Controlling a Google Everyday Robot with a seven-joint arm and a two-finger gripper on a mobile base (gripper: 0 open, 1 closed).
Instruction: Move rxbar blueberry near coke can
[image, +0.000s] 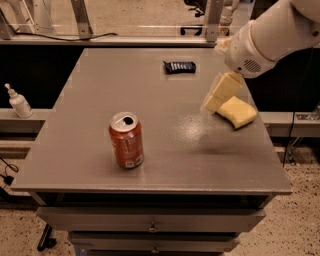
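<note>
The gripper (216, 97) hovers over the right side of the table (75, 125) — fully open — with the rxbar blueberry (180, 66) by the far edge, well apart from the coke can (126, 140).

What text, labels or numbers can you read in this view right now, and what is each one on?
Nothing here can be quoted.
rxbar blueberry, far side of the table: white lettering, too small to read.
coke can: small white patch low on its side, too blurred to read.
pump bottle, left of the table: no legible label.
gripper, above the table beside the yellow sponge: no markings visible.
</note>
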